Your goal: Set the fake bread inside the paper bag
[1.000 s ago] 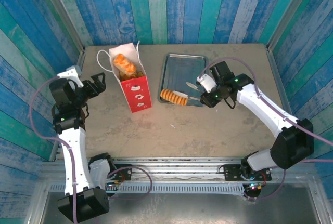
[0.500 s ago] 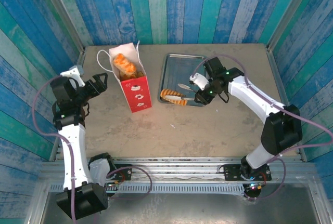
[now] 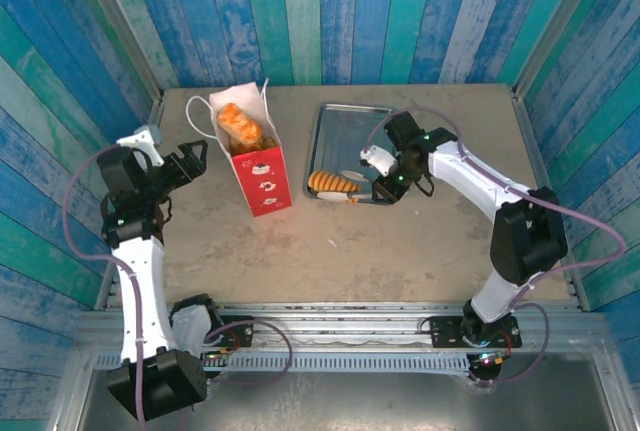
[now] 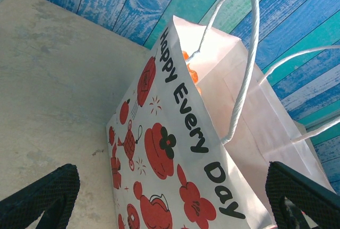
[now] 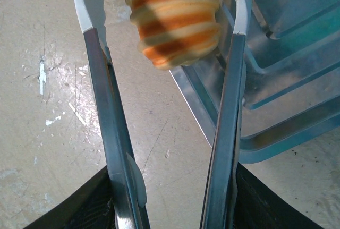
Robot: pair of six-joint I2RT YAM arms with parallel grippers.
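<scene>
A ridged golden loaf of fake bread (image 3: 328, 183) (image 5: 172, 22) lies at the front left corner of the grey tray (image 3: 345, 121). My right gripper (image 3: 385, 179) (image 5: 172, 208) is shut on metal tongs (image 5: 226, 107), whose two arms straddle the loaf's end; I cannot tell if they touch it. The paper bag (image 3: 258, 156) (image 4: 175, 133) stands upright left of the tray, white with red prints, with orange bread (image 3: 240, 126) (image 4: 190, 72) inside. My left gripper (image 3: 185, 163) (image 4: 172, 202) is open, left of the bag and apart from it.
Blue and green plank walls close in the table at the back and sides. Bare table (image 3: 350, 241) lies in front of the bag and tray. The bag's white cord handles (image 4: 244, 69) stick up toward the back wall.
My right arm has swung left and drawn its elbow in, bringing the tongs closer over the loaf; the loaf has stayed in place. The left arm has barely moved.
</scene>
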